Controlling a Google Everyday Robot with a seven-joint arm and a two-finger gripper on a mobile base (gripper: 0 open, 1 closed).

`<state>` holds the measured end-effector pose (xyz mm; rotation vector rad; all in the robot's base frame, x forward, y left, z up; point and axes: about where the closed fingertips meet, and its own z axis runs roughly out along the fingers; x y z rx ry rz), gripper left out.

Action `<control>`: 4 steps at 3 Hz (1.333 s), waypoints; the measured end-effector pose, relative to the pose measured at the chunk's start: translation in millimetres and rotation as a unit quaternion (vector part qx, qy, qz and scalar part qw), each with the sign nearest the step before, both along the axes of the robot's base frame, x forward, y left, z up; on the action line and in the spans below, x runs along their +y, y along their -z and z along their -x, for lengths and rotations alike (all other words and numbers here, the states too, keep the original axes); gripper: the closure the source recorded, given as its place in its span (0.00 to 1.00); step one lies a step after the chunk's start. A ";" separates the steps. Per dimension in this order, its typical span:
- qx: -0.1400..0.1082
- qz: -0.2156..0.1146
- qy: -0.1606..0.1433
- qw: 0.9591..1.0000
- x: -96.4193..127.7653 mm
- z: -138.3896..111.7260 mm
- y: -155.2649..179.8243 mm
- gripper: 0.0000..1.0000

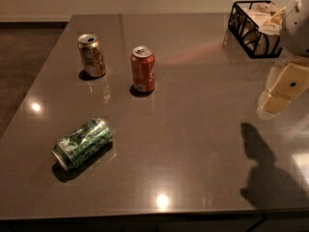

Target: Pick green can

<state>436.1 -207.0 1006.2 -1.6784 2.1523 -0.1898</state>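
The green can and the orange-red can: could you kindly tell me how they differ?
The green can lies on its side; the orange-red can stands upright behind it. The green can's label is mottled green, the orange-red can's orange-red. Both are drink cans with silver ends, well left of the pincer at the right edge.

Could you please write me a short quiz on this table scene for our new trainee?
1. True or false: the green can stands upright on the table.
2. Which cans stand upright? A) the orange-red can and the gold-brown can; B) only the green can; C) none.
3. Fill in: the gripper hangs over the table at the ___ edge of the view, in front of the black wire basket, far from all three cans.

Key: 1 false, it lies on its side. 2 A. 3 right.
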 end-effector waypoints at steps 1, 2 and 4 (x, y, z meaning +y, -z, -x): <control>0.000 0.000 0.000 1.000 0.0 0.0 -0.1 0.00; -0.002 0.016 -0.035 0.999 19.8 1.5 1.0 0.00; -0.008 0.064 -0.129 0.990 71.2 16.5 0.6 0.00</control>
